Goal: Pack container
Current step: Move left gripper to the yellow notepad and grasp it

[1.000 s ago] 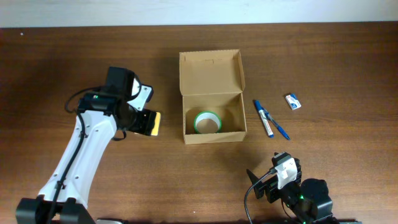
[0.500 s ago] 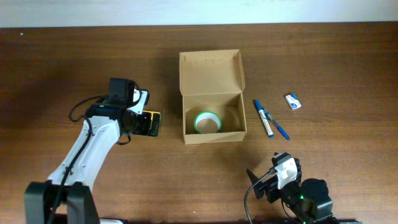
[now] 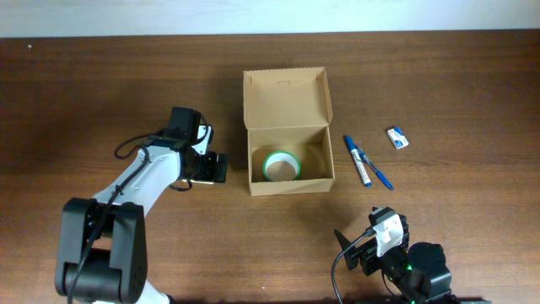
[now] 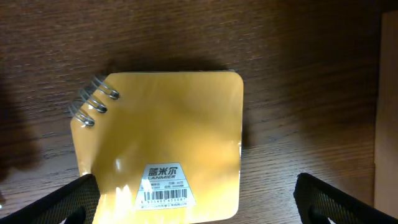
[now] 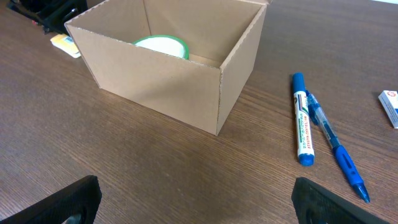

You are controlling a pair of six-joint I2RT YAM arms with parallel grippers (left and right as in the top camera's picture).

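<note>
Dark wood table (image 3: pixel 439 76), pale wall strip along the far edge. Left to right.

Left gripper (image 3: pixel 209 166) hovers low over a yellow spiral notepad (image 4: pixel 161 143), jaws spread wide, nothing held. In the left wrist view, the left finger sits at the pad's near-left corner and the right one is well past its right edge, over bare wood. The pad lies flat on the wood with its coil on the gripper's left and its barcode label at the near edge.

The container (image 3: pixel 291 186) is just right of this gripper. Its lid flap is folded back and its wall edge shows at the right of the wrist view. A green-rimmed tape roll (image 3: pixel 281 165) is already inside, to the left of centre.

The step looks like picking up the notepad to box it. To do it well:
- Centre the jaws across the pad's width, clear of the coil.
- Come down until the fingertips reach the wood. The pad is thin and looks glossy, so a high pinch would likely slip.
- Close on the long edges, lift clear of the box wall, and release over the bare floor beside the tape.

Beyond the box lie a blue marker (image 3: pixel 358 160), a blue pen (image 3: pixel 378 175) touching it, and a small white-blue packet (image 3: pixel 397 138), all unpacked.

Right gripper (image 5: pixel 196 186) is raised at the near table edge, jaws wide apart and empty. The box is ahead of it to its left, and the pens are ahead to its right.
</note>
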